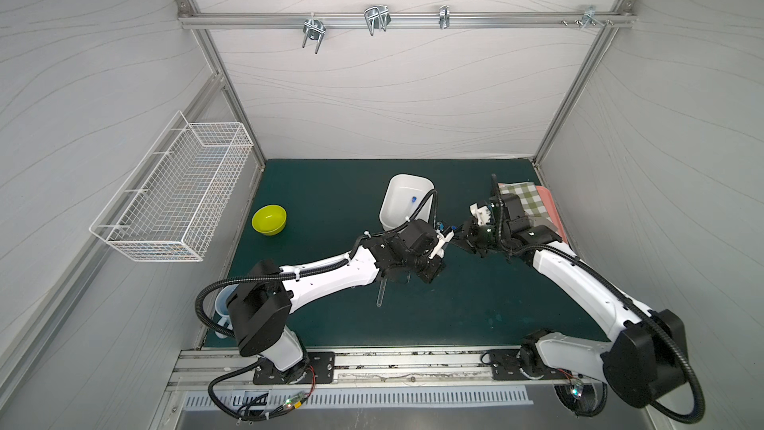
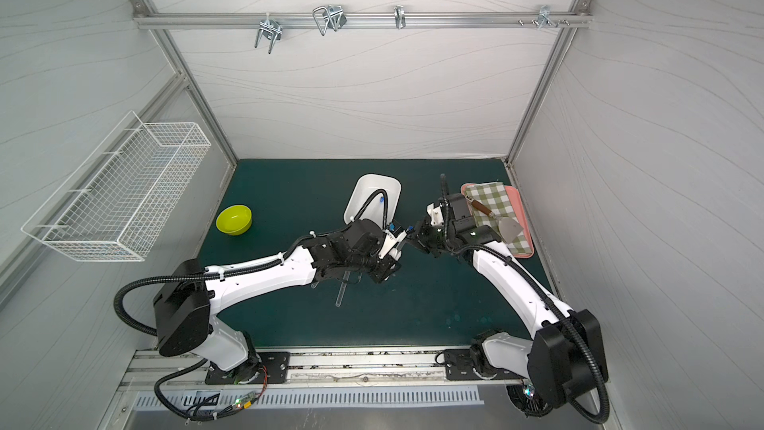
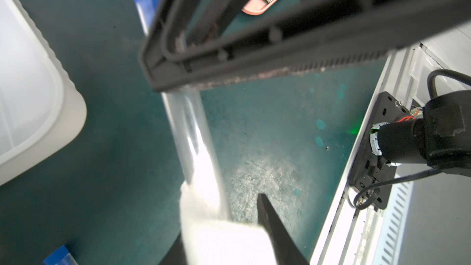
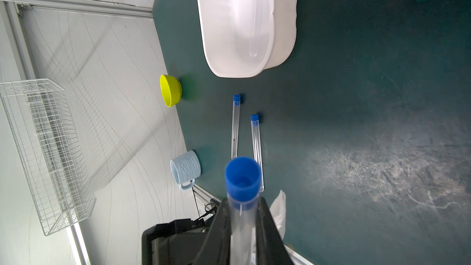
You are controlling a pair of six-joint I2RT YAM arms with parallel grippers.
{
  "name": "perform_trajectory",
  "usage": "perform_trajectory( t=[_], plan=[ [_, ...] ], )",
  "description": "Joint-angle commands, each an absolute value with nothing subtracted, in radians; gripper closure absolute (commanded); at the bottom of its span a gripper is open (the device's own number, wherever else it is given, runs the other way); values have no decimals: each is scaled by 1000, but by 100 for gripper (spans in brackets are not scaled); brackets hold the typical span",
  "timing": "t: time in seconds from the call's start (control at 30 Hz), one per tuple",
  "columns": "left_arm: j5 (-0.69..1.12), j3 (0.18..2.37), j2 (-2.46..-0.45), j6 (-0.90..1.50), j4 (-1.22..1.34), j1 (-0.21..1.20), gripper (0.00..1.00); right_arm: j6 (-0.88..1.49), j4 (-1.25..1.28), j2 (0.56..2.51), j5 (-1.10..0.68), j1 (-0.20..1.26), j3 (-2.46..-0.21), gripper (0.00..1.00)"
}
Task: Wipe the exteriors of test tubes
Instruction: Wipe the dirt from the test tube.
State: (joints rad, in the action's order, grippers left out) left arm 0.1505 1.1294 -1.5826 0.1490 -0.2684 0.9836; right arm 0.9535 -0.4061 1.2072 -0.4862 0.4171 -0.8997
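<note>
Left wrist view shows fuzzy cloth (image 3: 224, 243) over clear tube (image 3: 188, 128), pinched by left gripper (image 3: 224, 223); right gripper (image 4: 243, 201) clamps its capped end near white tub (image 3: 71, 113).

1. No words, numbers, brands or signs can be read on anything in these pictures.
</note>
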Motion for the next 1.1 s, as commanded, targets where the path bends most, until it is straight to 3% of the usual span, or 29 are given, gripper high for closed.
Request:
perform_trajectory(
  t=[0.0, 0.47, 0.63, 1.07],
  plan=[
    [204, 1157, -1577, 122, -255, 1003, 66, 982, -353, 1208, -471, 422, -899, 93],
    [196, 1227, -1628, 60, -331, 1003, 64, 1028, -229, 1190, -537, 431, -839, 93],
    [172, 1263, -1655, 54, -364, 1002, 88, 1007, -245, 1177, -546, 441, -864, 93],
    [230, 1254, -1608, 61, -328, 997, 82, 1005, -232, 1188, -533, 436, -864, 93]
  ],
)
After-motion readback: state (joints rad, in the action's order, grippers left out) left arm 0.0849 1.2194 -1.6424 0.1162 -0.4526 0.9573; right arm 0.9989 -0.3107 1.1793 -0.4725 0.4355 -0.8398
